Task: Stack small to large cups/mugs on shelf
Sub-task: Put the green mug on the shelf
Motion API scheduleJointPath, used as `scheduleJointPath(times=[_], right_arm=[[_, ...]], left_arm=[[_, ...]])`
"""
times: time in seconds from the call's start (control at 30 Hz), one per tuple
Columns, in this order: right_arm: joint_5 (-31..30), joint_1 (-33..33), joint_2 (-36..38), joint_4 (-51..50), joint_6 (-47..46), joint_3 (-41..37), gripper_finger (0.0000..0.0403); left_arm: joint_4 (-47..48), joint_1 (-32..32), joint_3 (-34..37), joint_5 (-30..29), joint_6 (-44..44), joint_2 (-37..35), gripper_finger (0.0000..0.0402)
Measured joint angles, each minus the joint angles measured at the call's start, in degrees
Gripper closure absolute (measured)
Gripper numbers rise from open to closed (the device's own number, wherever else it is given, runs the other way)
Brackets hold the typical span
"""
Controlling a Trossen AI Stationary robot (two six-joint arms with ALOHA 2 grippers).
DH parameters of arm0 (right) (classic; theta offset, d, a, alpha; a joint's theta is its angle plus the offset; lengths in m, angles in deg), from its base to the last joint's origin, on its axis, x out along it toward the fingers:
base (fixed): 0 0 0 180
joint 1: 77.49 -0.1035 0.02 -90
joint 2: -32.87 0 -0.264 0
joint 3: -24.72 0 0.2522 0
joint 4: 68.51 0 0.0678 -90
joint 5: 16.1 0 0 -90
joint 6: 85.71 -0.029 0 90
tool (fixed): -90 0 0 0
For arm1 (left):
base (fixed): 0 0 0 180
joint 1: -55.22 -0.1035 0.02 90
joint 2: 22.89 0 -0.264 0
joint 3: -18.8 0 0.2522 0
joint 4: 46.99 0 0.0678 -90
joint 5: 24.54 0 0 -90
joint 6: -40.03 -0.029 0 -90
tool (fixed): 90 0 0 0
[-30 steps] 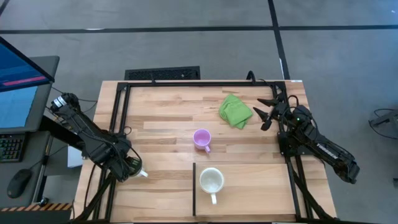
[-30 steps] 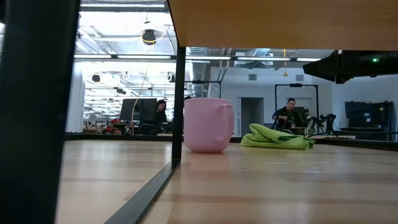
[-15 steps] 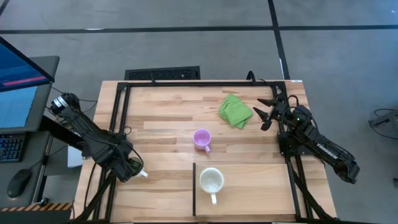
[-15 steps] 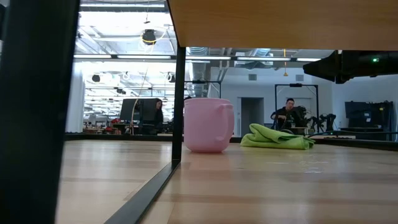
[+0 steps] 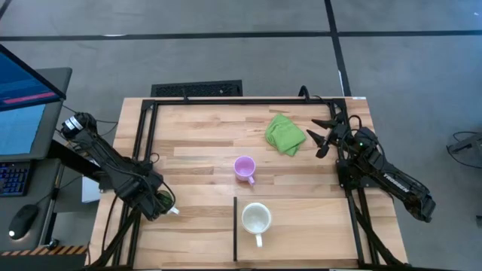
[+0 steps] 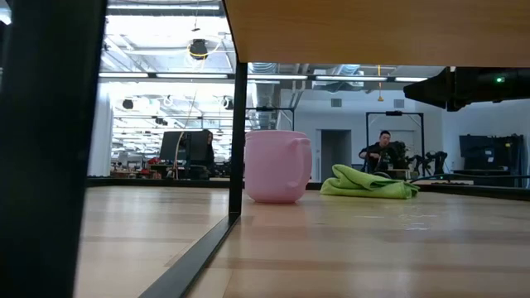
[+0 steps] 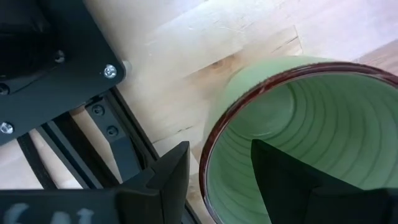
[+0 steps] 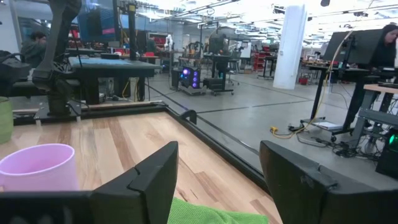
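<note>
- Compared with the high view a moment earlier, the left claw is sinking a little toward the green mug; the right arm and all the mugs are keeping their places.
- The left claw [image 7: 217, 165] is sinking at the desk's left edge over the green mug [image 7: 298, 137]; one finger is standing outside the rim and the other inside the bowl, so the fingers are straddling the wall, apart and not yet pinching it.
- In the high view the left claw [image 5: 160, 203] is covering that mug, so only a pale sliver is showing beside it.
- The right claw [image 5: 325, 137] is waiting with its fingers spread at the desk's right edge, just beside the green cloth [image 5: 285, 134].
- The purple mug [image 5: 244, 168] is standing upright near the desk's middle, well apart from both claws.
- The white mug [image 5: 256, 219] is sitting on the shelf [image 5: 301, 233], just right of the thin black strip [image 5: 235, 229], and nothing is stacked in it.
- Judgement: the slow lowering is suggesting an approach before the rim pinch; the stacking is still at an early stage, with two mugs remaining off the shelf.
</note>
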Motion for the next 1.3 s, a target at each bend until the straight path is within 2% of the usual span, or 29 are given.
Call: scheduleJointPath(times=[0.2,0.97,1.2,1.3], right_arm=[[0.0,0.0,0.0,0.0,0.0,0.0,0.0154],[0.0,0.0,0.0,0.0,0.0,0.0,0.0154],[0.0,0.0,0.0,0.0,0.0,0.0,0.0154],[0.0,0.0,0.0,0.0,0.0,0.0,0.0154]], left_arm=[[-0.5,0.0,0.0,-1.5,-2.6,0.0,0.0237],[-0.5,0.0,0.0,-2.9,-2.6,0.0,0.0237],[-0.5,0.0,0.0,-3.3,-11.8,0.0,0.0237],[-0.5,0.0,0.0,-5.6,-15.5,0.0,0.0237]])
